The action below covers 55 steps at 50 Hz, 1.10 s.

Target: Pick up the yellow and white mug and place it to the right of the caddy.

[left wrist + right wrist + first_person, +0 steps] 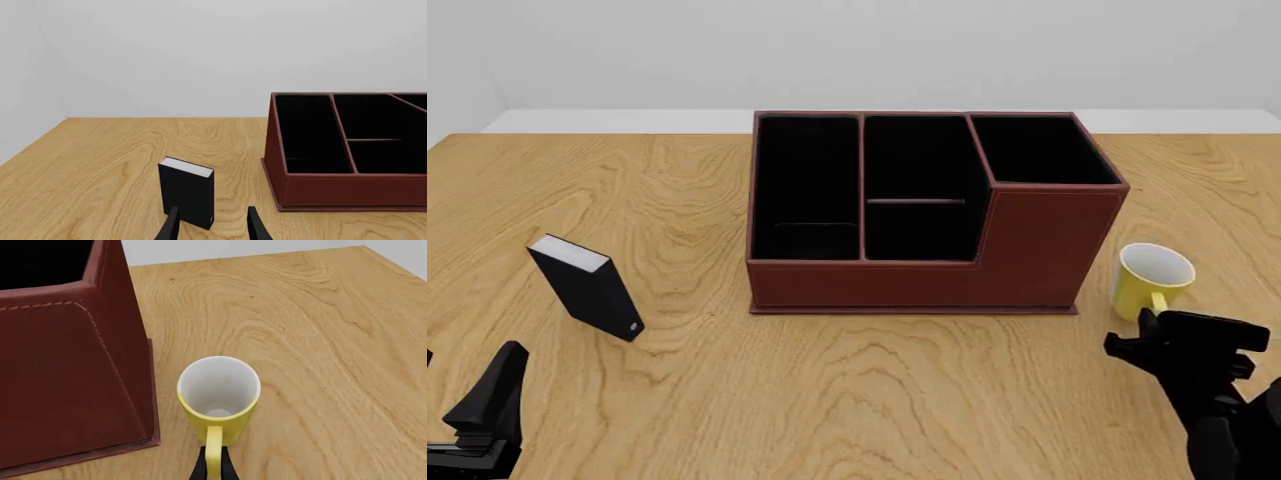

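Mug [1154,275] upright near table's [694,390] right edge, beside caddy [934,270]

The whole table [827,400] is taken in from above and behind the arms by the front view, which is aimed forward and down. The left wrist view is set low and close to the tabletop, facing the back wall; the black block [187,192] and the caddy [347,190] are shared with the front view. The right wrist view is held nearer, angled down onto the mug [219,395] beside the caddy's right wall, both also seen from the front.
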{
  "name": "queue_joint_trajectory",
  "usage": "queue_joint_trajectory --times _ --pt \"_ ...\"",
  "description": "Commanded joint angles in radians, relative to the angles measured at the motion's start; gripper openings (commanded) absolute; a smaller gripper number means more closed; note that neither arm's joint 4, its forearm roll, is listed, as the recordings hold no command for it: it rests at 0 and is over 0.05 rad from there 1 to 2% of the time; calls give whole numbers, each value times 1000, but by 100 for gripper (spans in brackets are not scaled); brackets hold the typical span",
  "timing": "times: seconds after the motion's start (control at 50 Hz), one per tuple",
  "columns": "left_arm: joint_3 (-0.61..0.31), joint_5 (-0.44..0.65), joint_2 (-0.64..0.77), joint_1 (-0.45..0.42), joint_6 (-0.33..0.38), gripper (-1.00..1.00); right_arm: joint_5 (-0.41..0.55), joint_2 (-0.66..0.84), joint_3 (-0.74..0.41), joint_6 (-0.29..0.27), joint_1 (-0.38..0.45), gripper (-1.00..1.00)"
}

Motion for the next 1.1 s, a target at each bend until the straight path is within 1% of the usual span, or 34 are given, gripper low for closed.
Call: queue_joint_trajectory --times 0.02,0.68,0.7,0.72,0.74,0.78,0.8,1.1 --pt "0 0 0 0 0 100 -2 16 -11 8 -3 -100" --pt "0 0 0 0 0 100 -2 84 -42 9 1 -100" --pt "0 0 0 0 0 100 -2 90 -45 6 -4 -100" --pt "0 0 0 0 0 100 -2 84 -50 4 -28 -100" --pt "0 0 0 0 0 100 -2 91 -49 16 -14 -100" --pt "0 0 0 0 0 100 -2 86 -46 9 -15 -100" --pt "0 0 0 0 0 100 -2 90 -46 12 -14 100" --pt "0 0 0 0 0 100 -2 97 -47 5 -15 100"
